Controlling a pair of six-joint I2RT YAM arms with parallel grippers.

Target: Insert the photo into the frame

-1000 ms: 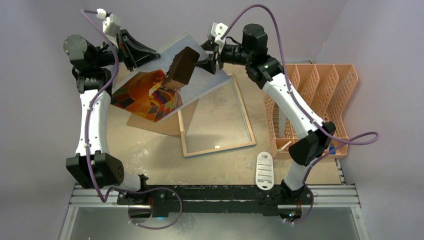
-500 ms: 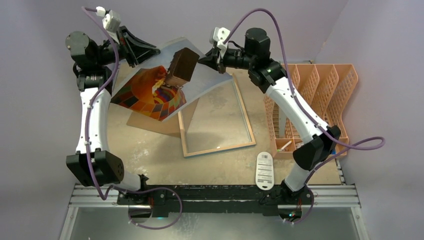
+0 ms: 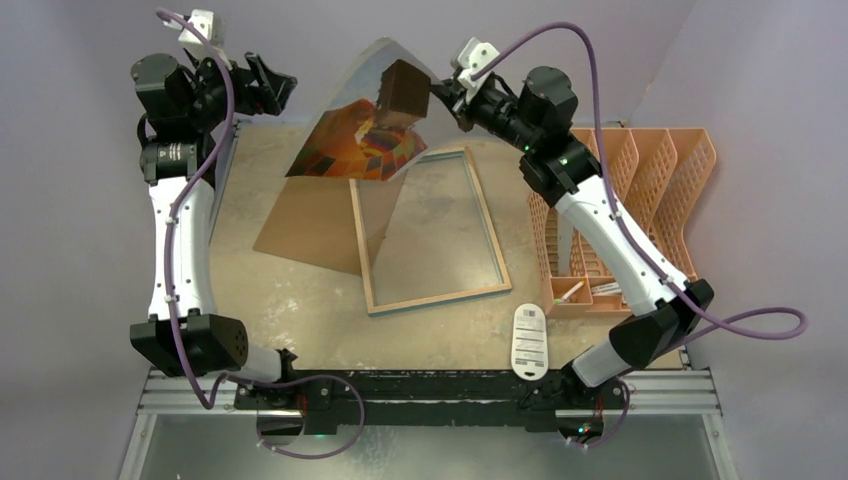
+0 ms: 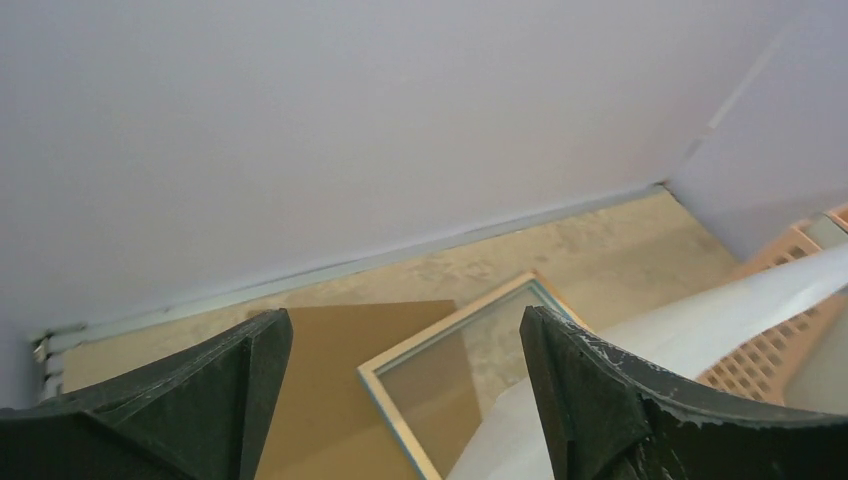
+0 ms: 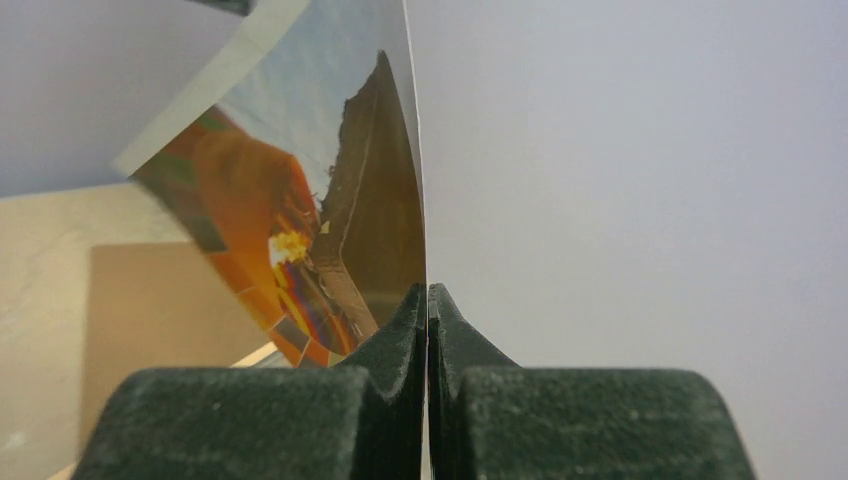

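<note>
Nothing is readable; print on the white tag (image 3: 529, 340) is too small.

Balloon photo (image 3: 362, 140) curled and raised aloft, light-wood frame (image 3: 441, 299) lying flat below, glass pane in.

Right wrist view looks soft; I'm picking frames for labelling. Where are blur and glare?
Right wrist view: the right gripper, close up, is slightly soft; the photo is steeply foreshortened. Left wrist view: the photo's white back blurs at right. Top view: sharp, evenly lit, one small glint on glass in the frame.
</note>
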